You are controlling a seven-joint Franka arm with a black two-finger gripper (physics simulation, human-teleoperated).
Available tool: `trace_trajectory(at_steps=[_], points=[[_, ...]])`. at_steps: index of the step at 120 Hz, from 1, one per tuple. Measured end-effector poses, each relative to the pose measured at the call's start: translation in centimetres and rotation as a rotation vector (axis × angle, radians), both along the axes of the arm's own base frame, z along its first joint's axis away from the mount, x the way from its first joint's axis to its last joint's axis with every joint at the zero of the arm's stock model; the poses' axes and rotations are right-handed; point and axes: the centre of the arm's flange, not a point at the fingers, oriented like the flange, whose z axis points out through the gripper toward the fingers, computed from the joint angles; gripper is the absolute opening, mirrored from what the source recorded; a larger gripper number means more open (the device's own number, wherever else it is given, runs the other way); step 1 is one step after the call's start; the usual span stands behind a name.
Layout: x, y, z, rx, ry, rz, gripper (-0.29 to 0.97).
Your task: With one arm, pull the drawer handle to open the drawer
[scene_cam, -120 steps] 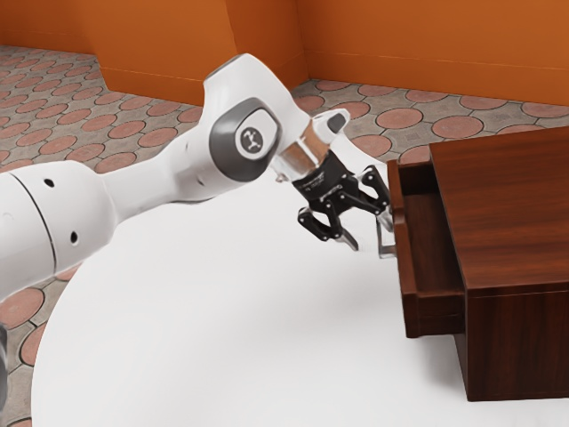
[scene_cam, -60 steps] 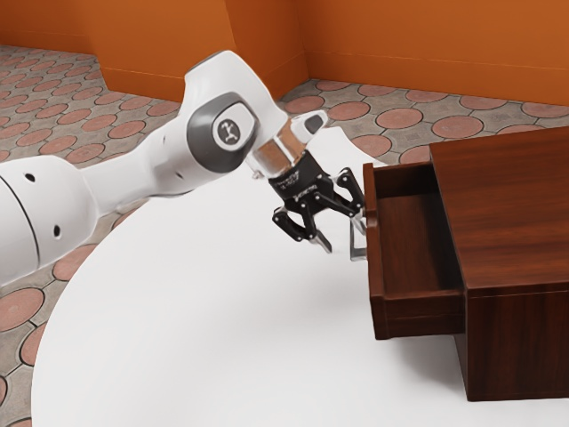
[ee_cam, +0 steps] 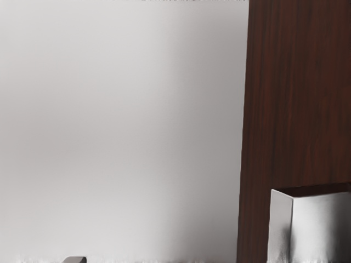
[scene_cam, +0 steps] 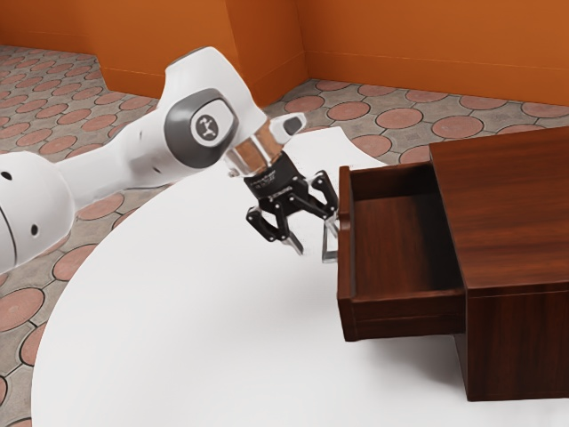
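Orange walls (scene_cam: 427, 36) and a floor of round terracotta tiles (scene_cam: 53, 116) lie behind a round white table (scene_cam: 178, 338). On the table, toward the exterior view's right, sits a dark wooden cabinet (scene_cam: 516, 222). Its drawer (scene_cam: 400, 249) stands open, slid well out toward the exterior view's left, so the bare wooden inside shows from above. A small silver handle (scene_cam: 330, 242) juts from the drawer's outer face.

The white arm (scene_cam: 133, 160) comes in from the exterior view's left and slopes down to the black jaws, which sit right at the handle. The jaws are spread. One finger (scene_cam: 331, 216) lies at the handle, close to the drawer's face, and the other (scene_cam: 291, 242) stands clear of it on the side away from the cabinet. I cannot see both fingers touching the handle from two sides.

From the hand's own camera comes what the side camera cannot give: the drawer front (ee_cam: 296, 98) seen flat on, a tall band of dark grain, with plain white table beside it. The handle shows large and pale there, a squared metal bracket set against the wood just under the hand. That view shows none of the drawer's inside, which the exterior view lays open, along with the cabinet's top and the arm's reach.
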Motion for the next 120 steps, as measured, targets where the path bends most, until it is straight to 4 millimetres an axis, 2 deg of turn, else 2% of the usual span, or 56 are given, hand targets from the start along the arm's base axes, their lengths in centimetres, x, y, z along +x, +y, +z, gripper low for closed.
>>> trace_trajectory(at_steps=[26,111,120], points=[[-1.1,0.9,0.6,0.034,0.004,0.000,0.39],[-1.6,1.2,1.7,0.075,-0.013,-0.015,0.41],[-1.8,1.2,2.3,0.079,-0.022,-0.017,0.42]])
